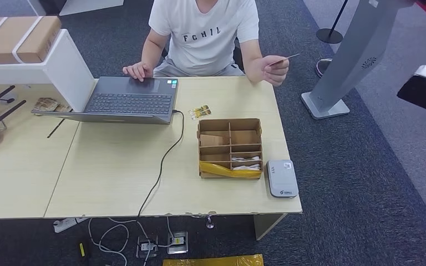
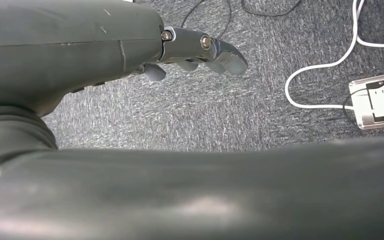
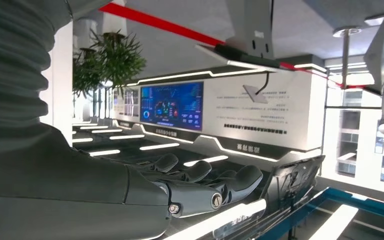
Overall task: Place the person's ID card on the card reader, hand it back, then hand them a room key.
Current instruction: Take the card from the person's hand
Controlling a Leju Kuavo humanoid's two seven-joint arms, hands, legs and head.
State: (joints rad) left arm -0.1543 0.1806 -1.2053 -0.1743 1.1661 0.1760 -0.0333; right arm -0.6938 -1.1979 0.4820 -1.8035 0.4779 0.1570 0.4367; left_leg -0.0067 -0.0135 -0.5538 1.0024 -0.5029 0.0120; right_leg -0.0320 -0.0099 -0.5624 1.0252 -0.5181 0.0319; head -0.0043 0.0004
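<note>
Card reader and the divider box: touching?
Apart. Head view shows a thin strip of table between the card reader and the box.

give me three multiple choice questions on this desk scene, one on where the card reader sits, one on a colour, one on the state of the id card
1. Where is the grey card reader?
A. on the laptop
B. on the table just beside the cardboard organiser box, near the table's front edge
C. on the floor

2. What colour is the tape across the front of the cardboard organiser box?
A. yellow
B. blue
C. red

3. What is the state of the ID card?
A. lying on the reader
B. in the robot's hand
C. held up in the person's hand

Answers: 1 B, the head view shows the reader on the table, next to the box. 2 A, a yellow strip runs along the box's near wall. 3 C, the person's hand pinches the card above the table's far edge.
</note>
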